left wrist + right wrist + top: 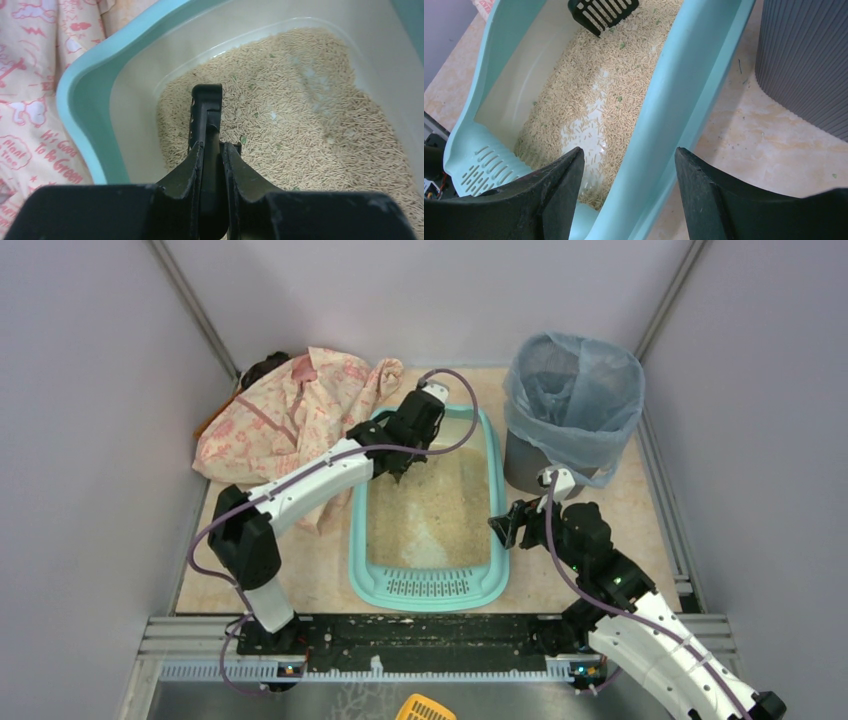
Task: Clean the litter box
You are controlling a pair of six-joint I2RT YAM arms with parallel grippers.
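- Litter box (358, 540) sits betw. the two grippers, grille (430, 585) at the near end; beige litter (440, 500) inside, w/ a bare cream patch (591, 125) nr the middle.
- L gripper (212, 150) is clamped tight on the handle of a black slotted scoop (206, 107); the scoop head is over the far-left part of the box, at or just above the grains; we can't tell if it touches.
- Step in hand, as we judge it: sifting out waste; we'd slide the scoop's front edge under the green bits (243, 139), push shallow, lift level, then shake so clean grains drop thru the slots.
- R gripper (629, 160) hangs wide open, holding nothing, just above the box's right rim; we could use it to steady the box.
- Around: grey bin (525, 465) w/ blue bag (575, 400) far-right, near the box, prob. where waste goes; pink printed cloth (290, 415) far-left, right by the rim; a yellow slotted item (425, 708) at the very near edge.
- In the way: R gripper sits at the box's right rim, on the near side of the bin, so a carry across may meet it; the box wall is tall, so we'd lift well clear first.
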